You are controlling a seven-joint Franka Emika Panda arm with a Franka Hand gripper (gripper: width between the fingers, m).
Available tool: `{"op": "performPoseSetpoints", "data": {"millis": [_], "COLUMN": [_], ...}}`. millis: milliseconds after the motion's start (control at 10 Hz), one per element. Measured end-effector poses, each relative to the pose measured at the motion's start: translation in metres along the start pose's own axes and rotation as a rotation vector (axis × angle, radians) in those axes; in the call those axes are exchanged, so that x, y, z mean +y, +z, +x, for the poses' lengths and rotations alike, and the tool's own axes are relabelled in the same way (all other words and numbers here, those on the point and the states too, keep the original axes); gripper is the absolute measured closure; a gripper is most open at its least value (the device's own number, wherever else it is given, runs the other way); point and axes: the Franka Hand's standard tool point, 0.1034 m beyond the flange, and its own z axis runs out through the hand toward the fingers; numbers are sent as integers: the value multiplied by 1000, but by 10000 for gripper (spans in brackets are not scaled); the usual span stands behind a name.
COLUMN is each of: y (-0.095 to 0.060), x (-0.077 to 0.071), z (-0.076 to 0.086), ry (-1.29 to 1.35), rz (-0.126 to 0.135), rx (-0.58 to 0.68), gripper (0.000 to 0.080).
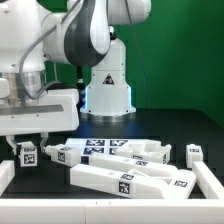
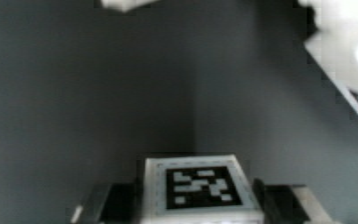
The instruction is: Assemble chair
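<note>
1. Jaws are gripping a small tagged block (image 2: pixel 197 186), the dark fingers (image 2: pixel 112 203) pressing on two opposite sides of it.
2. That block (image 1: pixel 28 153) is hanging under the arm at the exterior view's left, low over the dark table (image 1: pixel 190 125). Whether it is touching the table I cannot tell.
3. As a judgement on handling, this chunky white plastic piece is probably behaving as a stiff, light thing. Its smooth faces may be prone to slipping under a loose pinch. The flat opposite sides, as taken now, are looking like the right hold, and they are leaving the tagged faces uncovered.
4. One tagged face is pointing up at the wrist camera and another is facing the exterior camera. The piece is looking squat, so its long axis is hard to name. If it has one, it seems to be running downward between the fingers.
5. Further out, the tagged end of a long bar (image 1: pixel 65 153) is lying just beside it. Long chair bars (image 1: pixel 120 181) are lying across the table toward the exterior view's right.
</note>
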Motion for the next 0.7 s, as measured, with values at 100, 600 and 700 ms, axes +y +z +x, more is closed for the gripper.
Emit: {"op": "performPoseSetpoints", "data": {"millis": [100, 600, 700], "y": [0, 14, 14], "x": [-1, 0, 0], "z": [1, -12, -12], "ry": [-4, -4, -5], "rz": [1, 1, 0], "rx": [-1, -24, -24], "gripper": [515, 515, 515]}}
